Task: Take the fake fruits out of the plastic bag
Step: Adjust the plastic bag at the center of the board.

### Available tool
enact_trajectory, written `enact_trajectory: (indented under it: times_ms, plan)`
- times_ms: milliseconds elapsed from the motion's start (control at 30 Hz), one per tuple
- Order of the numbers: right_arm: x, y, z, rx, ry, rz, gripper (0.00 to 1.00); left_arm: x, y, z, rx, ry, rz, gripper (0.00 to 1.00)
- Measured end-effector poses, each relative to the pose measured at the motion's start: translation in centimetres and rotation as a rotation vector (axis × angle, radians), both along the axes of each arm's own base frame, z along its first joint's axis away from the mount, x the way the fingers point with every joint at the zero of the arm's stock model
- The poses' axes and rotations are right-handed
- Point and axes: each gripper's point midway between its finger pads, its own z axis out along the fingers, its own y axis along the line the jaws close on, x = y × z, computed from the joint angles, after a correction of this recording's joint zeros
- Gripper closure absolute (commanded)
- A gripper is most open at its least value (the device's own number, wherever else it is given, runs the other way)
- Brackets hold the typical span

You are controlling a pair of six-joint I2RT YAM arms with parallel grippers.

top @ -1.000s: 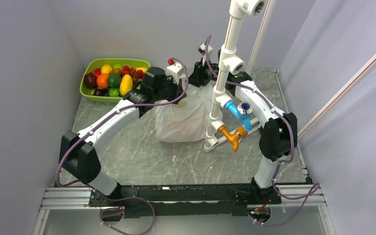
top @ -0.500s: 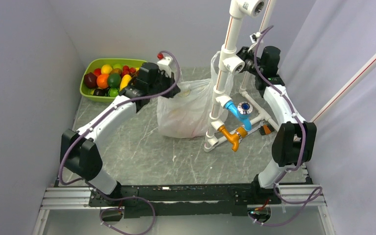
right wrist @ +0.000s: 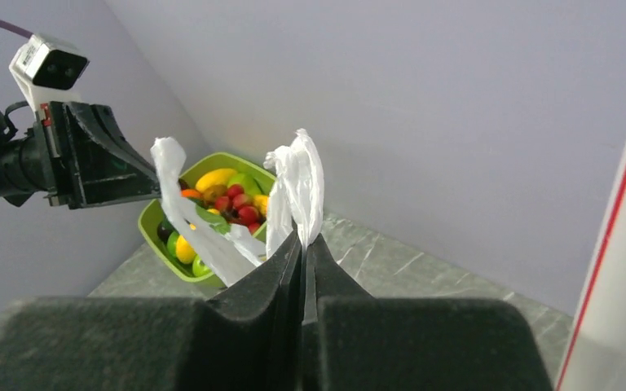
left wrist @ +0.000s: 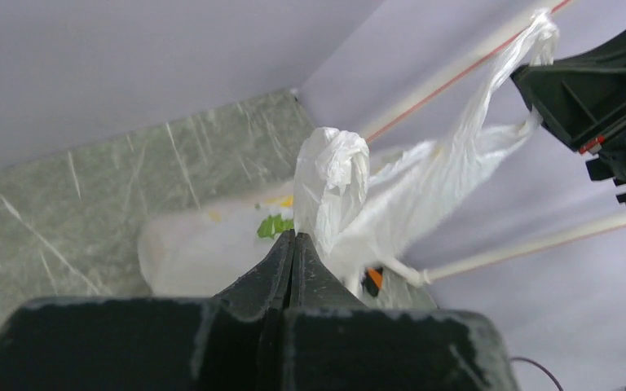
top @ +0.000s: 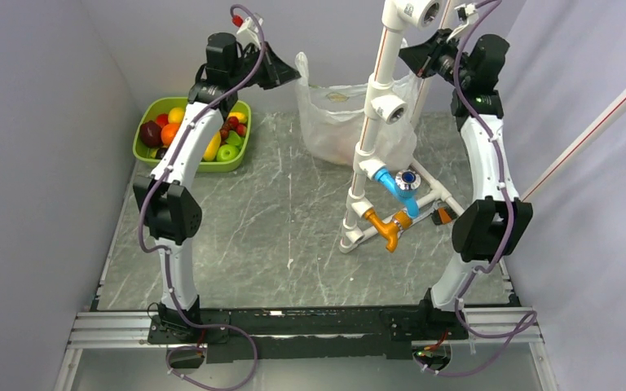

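White pipe stand [top: 372, 167] nearest, cutting across the plastic bag [top: 334, 122] behind it, bag held mouth-up at the far end of the table [top: 293, 236], stretched left to right, contents perhaps fruit but too blurred to say, left gripper [left wrist: 293, 241] and right gripper [right wrist: 303, 241] each clamped tight on the bag's top.

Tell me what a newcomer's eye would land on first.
The plastic bag is stretched open at the back, one handle pinched in the left gripper, the other in the right gripper. A lime-green tray heaped with bright fruit sits at the far left.
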Motion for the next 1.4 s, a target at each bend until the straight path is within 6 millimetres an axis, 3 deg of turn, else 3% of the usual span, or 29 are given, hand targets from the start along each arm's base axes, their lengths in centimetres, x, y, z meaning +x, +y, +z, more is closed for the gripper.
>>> enact_trajectory:
  times_ms: [67, 133, 300, 333, 433, 500, 533, 600, 700, 833, 900, 1000, 1067, 1267, 1400]
  plan:
    - [-0.5, -0.3, -0.1, -0.003, 0.001, -0.007, 0.91, -0.9, 0.4, -0.4, -0.001, 0.017, -0.016, 1.00]
    - [-1.5, -0.2, -1.6, 0.000, 0.035, -0.004, 0.89, -2.1, 0.9, -1.6, 0.015, 0.050, -0.032, 1.00]
    - [-5.3, 1.5, -9.9, 0.052, 0.227, 0.031, 0.81, -6.7, 2.7, -7.4, 0.122, 0.147, -0.045, 1.00]
    - [-6.0, 2.1, -11.7, 0.063, 0.270, 0.043, 0.77, -8.1, 3.4, -9.3, 0.157, 0.174, -0.040, 1.00]
    - [-8.6, 4.6, -16.7, 0.071, 0.405, 0.074, 0.62, -11.4, 5.0, -13.7, 0.247, 0.239, -0.032, 1.00]
    - [-11.1, 6.9, -19.6, 0.044, 0.486, 0.106, 0.54, -12.6, 5.8, -15.8, 0.299, 0.267, -0.035, 1.00]
    - [-12.2, 7.9, -20.6, 0.023, 0.516, 0.118, 0.52, -12.9, 6.0, -16.6, 0.318, 0.278, -0.033, 1.00]
    - [-14.6, 9.6, -21.7, -0.031, 0.549, 0.129, 0.39, -13.4, 6.8, -18.3, 0.360, 0.294, -0.017, 1.00]
    - [-17.7, 10.2, -21.5, -0.065, 0.529, 0.122, 0.27, -14.7, 7.9, -20.3, 0.395, 0.324, 0.020, 0.95]
    - [-20.8, 8.5, -22.3, -0.081, 0.507, 0.065, 0.20, -14.9, 8.5, -20.1, 0.409, 0.317, 0.048, 0.75]
    - [-21.4, 7.9, -24.0, -0.104, 0.536, 0.040, 0.16, -14.8, 8.7, -19.6, 0.415, 0.297, 0.058, 0.63]
    - [-22.1, 7.2, -26.9, -0.147, 0.628, 0.014, 0.09, -14.8, 9.0, -18.8, 0.426, 0.263, 0.070, 0.37]
    - [-22.4, 6.9, -27.6, -0.163, 0.658, 0.002, 0.06, -14.9, 9.2, -17.9, 0.431, 0.227, 0.075, 0.29]
    - [-21.6, 6.5, -25.5, -0.138, 0.638, -0.053, 0.01, -15.9, 9.5, -13.5, 0.441, 0.037, 0.077, 0.02]
    - [-20.0, 5.6, -23.7, -0.073, 0.637, -0.165, 0.00, -16.0, 9.1, -12.3, 0.502, -0.060, 0.099, 0.01]
